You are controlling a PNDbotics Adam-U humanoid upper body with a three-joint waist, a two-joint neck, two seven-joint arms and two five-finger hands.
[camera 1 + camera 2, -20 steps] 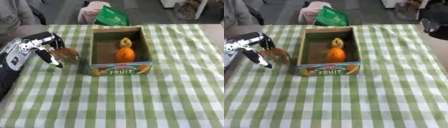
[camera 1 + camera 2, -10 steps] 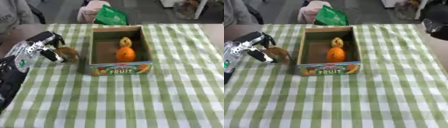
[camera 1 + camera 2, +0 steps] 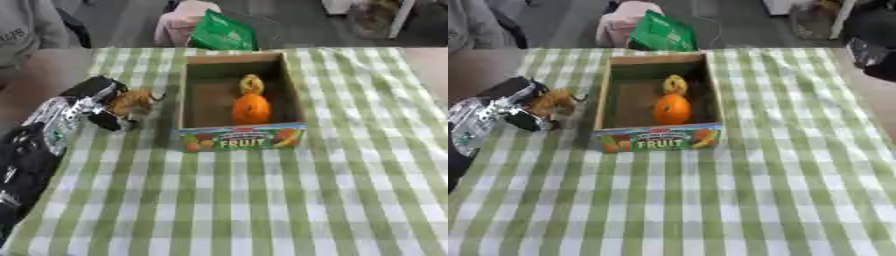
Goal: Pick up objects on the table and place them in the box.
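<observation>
A cardboard fruit box (image 3: 241, 139) stands on the green checked table, holding an orange (image 3: 251, 109) and a yellow fruit (image 3: 252, 84) behind it. Left of the box, my left hand (image 3: 98, 102) is curled around a small brown thing (image 3: 131, 101) that looks like a toy animal, just above the cloth. My right hand (image 3: 872, 47) shows only as a dark shape at the upper right corner of the right eye view; its fingers cannot be made out.
A green bag (image 3: 223, 32) and a pink item (image 3: 184, 15) lie beyond the table's far edge. A person in grey (image 3: 26, 27) sits at the far left corner. The checked cloth (image 3: 262, 200) stretches in front of the box.
My left hand has drawn in around the brown thing and moved slightly down and toward the box. The orange and yellow fruit stay put.
</observation>
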